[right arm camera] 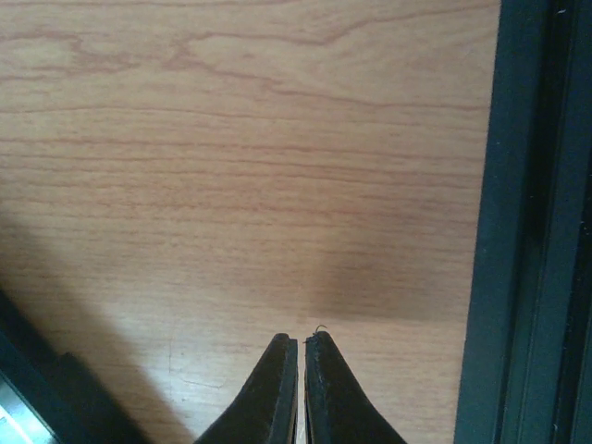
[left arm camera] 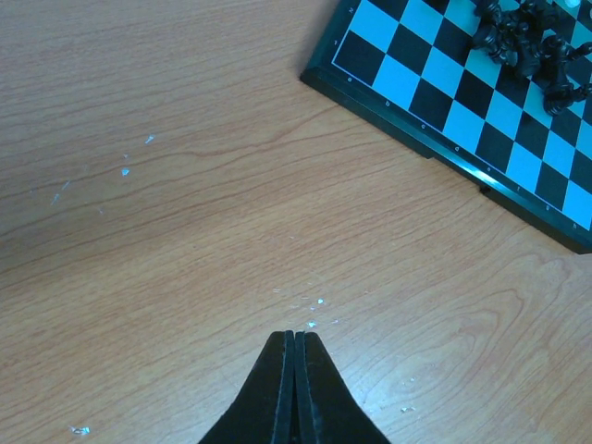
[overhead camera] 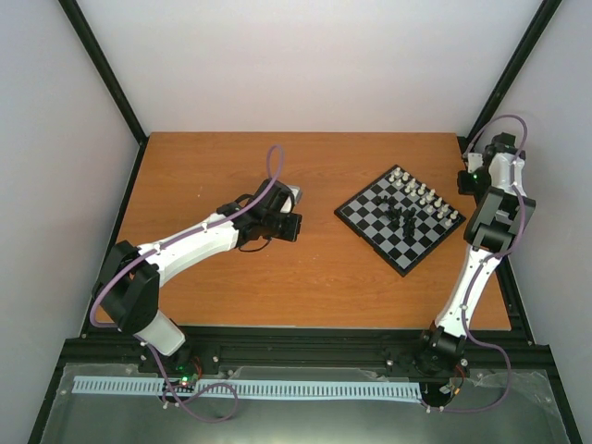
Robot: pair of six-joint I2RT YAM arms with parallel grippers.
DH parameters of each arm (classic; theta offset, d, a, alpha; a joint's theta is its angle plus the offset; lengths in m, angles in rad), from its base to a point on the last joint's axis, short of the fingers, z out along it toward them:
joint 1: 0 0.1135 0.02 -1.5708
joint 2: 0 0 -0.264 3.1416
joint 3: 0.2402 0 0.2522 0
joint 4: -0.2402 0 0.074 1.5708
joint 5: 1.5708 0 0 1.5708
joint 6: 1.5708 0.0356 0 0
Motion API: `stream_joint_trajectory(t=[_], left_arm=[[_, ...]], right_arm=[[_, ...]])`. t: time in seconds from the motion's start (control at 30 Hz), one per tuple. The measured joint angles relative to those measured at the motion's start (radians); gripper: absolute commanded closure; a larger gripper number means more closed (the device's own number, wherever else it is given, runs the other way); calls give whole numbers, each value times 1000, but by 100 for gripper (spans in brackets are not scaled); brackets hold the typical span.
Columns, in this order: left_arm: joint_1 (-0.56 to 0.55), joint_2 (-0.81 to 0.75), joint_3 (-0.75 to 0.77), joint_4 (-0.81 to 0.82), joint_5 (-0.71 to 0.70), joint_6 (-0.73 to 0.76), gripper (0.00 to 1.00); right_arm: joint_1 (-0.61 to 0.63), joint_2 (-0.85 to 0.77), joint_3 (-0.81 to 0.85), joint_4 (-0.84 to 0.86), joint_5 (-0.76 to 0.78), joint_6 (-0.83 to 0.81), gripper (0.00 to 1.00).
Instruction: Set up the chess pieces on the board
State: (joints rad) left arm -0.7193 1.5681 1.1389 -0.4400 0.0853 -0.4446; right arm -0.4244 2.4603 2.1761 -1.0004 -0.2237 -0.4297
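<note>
I am watching the board (overhead camera: pixel 388 242) sitting on the right half of the tabletop (overhead camera: pixel 231 166), turned so that one corner is pointing toward the near edge. The white chess pieces (overhead camera: pixel 424 192) are standing in two lines along the board's far-right side, while the black chess pieces (overhead camera: pixel 400 219) are bunching together in a loose heap near the middle squares; I cannot tell which of them are upright. The left claw (left arm camera: pixel 296 347) is hovering over bare wood left of the board, its fingers pressing flat against each other and carrying nothing. In its wrist view the board's near-left edge is showing at the upper right, well apart from the tips. The right claw (right arm camera: pixel 302 347) is hanging over the far right corner of the tabletop, beside the black frame rail (right arm camera: pixel 532 222), its fingers pinching together with only a hairline gap between them and gripping nothing.
</note>
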Motion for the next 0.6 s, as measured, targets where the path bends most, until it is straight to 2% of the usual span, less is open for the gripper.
stream_joint_trajectory(t=[0.37,0.6], left_arm=[[0,0,0,8,16,-5,99],[0,1,-2,23,16,-24,99]], right_arm=[[21,32,21,-89,-8,-45,97],[39,5,-46,-102,-84,-68,97]])
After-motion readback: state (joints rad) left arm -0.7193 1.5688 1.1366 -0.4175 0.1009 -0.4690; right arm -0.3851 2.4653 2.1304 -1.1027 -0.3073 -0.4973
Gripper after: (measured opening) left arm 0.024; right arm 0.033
